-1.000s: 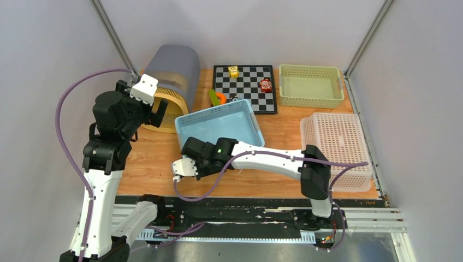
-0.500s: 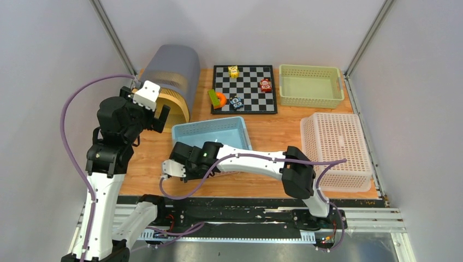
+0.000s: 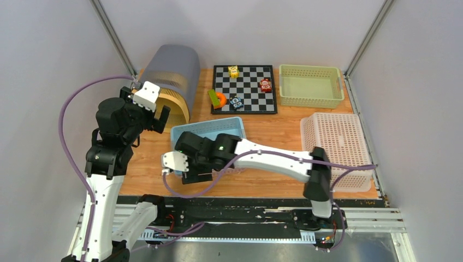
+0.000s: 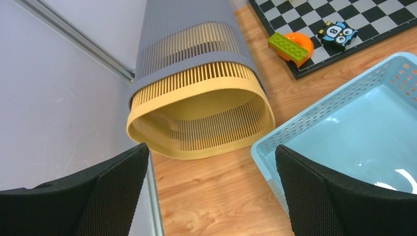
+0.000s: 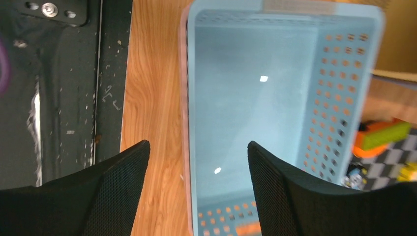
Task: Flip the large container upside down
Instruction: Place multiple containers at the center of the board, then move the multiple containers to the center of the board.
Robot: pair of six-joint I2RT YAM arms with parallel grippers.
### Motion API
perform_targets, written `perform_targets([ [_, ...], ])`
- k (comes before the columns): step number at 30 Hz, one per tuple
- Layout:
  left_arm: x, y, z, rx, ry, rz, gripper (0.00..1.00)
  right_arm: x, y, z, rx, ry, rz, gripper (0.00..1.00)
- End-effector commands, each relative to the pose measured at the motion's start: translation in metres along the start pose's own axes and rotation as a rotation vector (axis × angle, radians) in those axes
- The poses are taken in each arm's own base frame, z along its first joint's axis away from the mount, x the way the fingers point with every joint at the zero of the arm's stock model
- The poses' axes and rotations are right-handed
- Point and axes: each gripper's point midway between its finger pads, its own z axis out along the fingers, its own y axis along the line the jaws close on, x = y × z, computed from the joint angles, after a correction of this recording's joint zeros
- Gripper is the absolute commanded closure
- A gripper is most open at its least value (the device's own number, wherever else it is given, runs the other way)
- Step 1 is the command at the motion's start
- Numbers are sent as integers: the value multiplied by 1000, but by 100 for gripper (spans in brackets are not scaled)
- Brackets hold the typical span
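Table [image 3: 147, 164]: one blue basket [image 3: 210, 126]; two other baskets [image 3: 311, 85] [image 3: 338, 142]; one ribbed bin [image 3: 172, 68].

- On blue toy [image 4: 338, 33], lying on chessboard [image 4: 378, 17]: white mark shaped like "8" on a dark patch, seen in the left wrist view. Digit or pair of eyes, cannot tell.
- On yellow toy [image 3: 233, 71] and red toy [image 3: 265, 84], same board, top view: small dark marks, too small to read.
- Elsewhere, in all three views: nothing legible.
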Motion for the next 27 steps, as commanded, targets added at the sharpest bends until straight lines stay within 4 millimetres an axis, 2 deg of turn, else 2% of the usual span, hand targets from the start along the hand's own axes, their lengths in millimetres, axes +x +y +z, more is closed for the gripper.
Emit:
perform_targets([
  [1, -5, -2, -4, 16, -23, -13, 0, 8, -7, -74, 63, -65, -12, 25],
  [3, -4, -5, -2, 27, -22, -11, 0, 28, -18, -92, 108, -54, -1, 25],
  [9, 1, -13, 2, 70, -17, -13, 0, 128, -84, -125, 254, 69, 186, 27],
  [11, 2, -16, 2, 82, -17, -15, 0, 158, -97, -128, 250, 77, 252, 28],
  [13, 2, -19, 3, 101, -18, -16, 0, 188, -107, -125, 259, 113, 291, 29],
  [15, 1, -22, 4, 114, -18, -22, 0, 214, -113, -114, 266, 148, 295, 30],
  [18, 2, -25, 6, 131, -15, -27, 0, 248, -108, -89, 244, 226, 229, 31],
  [20, 3, -25, 6, 132, -14, -29, 0, 262, -99, -71, 198, 247, 173, 31],
  [23, 5, -27, 6, 137, -14, -28, 0, 267, -85, -48, 131, 213, 116, 33],
  [27, 7, -29, 7, 143, -13, -29, 0, 242, -67, -36, 55, 43, 102, 34],
])
